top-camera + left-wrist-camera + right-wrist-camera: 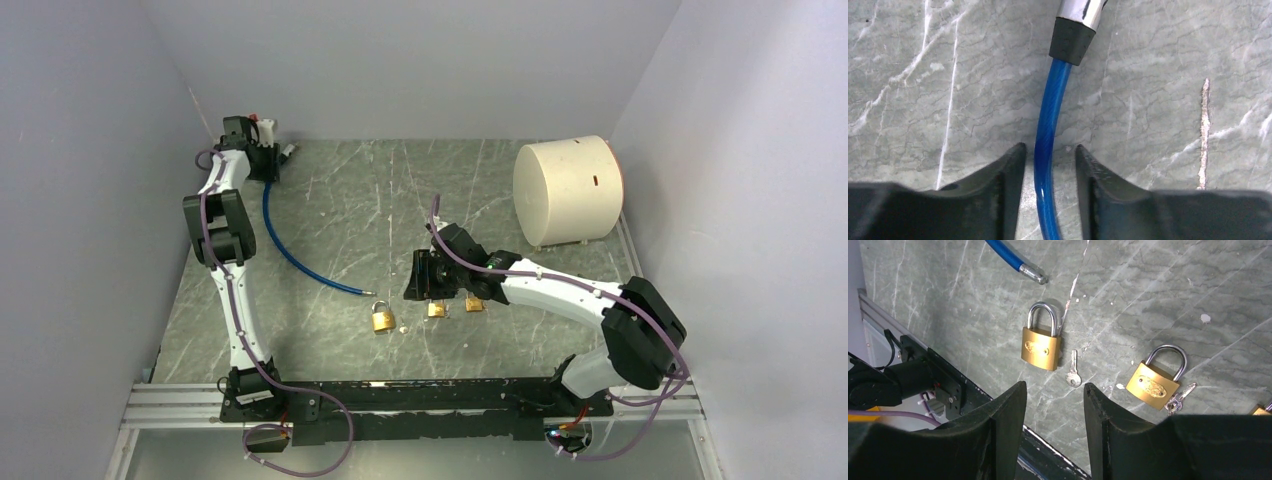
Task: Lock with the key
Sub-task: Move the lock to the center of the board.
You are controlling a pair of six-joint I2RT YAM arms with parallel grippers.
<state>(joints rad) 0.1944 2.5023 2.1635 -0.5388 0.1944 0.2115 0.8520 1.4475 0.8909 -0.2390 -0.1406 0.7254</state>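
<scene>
A brass padlock (1041,347) lies flat on the marble table with its shackle pointing away. A small silver key (1073,375) lies loose just to its right. A second brass padlock (1154,385) lies further right with a bunch of keys (1180,397) beside it. My right gripper (1054,387) hovers open above the table just beyond the loose key, with nothing between its fingers. At the far left corner my left gripper (1048,150) straddles a blue cable (1050,110). Its jaws stand open, with a gap on each side of the cable.
A third padlock (474,303) lies right of the other two. The blue cable (300,262) curves from the far left corner toward the padlocks and ends in a metal tip (1032,273). A large white cylinder (567,190) lies on its side at the back right. Grey walls enclose the table.
</scene>
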